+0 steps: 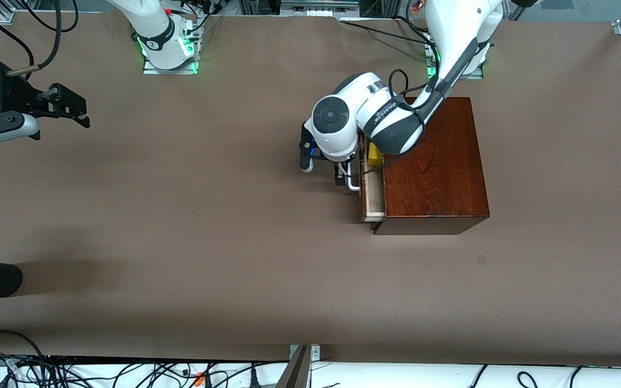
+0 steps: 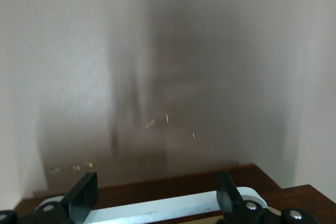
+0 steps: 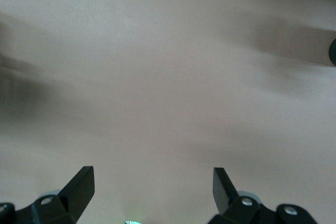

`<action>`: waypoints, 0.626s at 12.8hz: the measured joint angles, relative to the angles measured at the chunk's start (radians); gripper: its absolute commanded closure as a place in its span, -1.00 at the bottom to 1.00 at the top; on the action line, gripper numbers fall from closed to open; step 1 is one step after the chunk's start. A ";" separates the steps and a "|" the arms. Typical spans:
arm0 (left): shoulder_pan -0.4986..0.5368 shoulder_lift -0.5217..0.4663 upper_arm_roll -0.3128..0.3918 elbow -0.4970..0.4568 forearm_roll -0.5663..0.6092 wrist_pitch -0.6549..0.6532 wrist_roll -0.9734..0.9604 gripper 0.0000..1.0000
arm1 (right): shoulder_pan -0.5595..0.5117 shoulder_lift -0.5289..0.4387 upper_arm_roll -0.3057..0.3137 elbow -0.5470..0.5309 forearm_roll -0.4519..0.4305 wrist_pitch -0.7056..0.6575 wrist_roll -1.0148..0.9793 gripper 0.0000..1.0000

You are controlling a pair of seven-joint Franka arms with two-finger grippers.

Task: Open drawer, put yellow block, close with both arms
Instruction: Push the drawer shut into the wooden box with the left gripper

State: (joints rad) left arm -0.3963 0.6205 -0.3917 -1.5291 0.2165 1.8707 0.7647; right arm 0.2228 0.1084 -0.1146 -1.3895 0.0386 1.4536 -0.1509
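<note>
Nearest, drawer (image 1: pixel 373 193) partly slid out of box (image 1: pixel 434 161), pale interior showing, white handle (image 1: pixel 351 180) at its front. Block (image 1: pixel 375 156) sits in the drawer, half hidden under left arm's wrist. Left tool (image 2: pixel 157 203) spread wide, fingers spaced along the handle, not clamping it. Right tool (image 1: pixel 65 105) wide open, empty, waiting above bench (image 1: pixel 208 242) at right arm's end.

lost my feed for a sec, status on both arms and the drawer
Left gripper open at the white handle. Drawer partly out, yellow block inside. Right gripper open, waiting over bare table. Nothing in the way.
</note>
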 measured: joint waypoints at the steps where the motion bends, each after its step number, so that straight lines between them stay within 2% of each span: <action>1: 0.014 0.000 -0.001 0.000 -0.001 -0.013 0.003 -1.00 | 0.000 0.000 0.000 0.000 0.000 0.000 0.000 -1.00; 8: 0.039 0.000 -0.003 0.000 -0.001 -0.027 0.007 -1.00 | -0.002 0.000 -0.001 0.000 -0.005 0.000 0.022 -1.00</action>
State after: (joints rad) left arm -0.3577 0.6204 -0.3946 -1.5290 0.2159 1.8439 0.7717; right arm 0.2210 0.1083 -0.1158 -1.3895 0.0334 1.4534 -0.1290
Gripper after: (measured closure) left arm 0.000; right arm 0.000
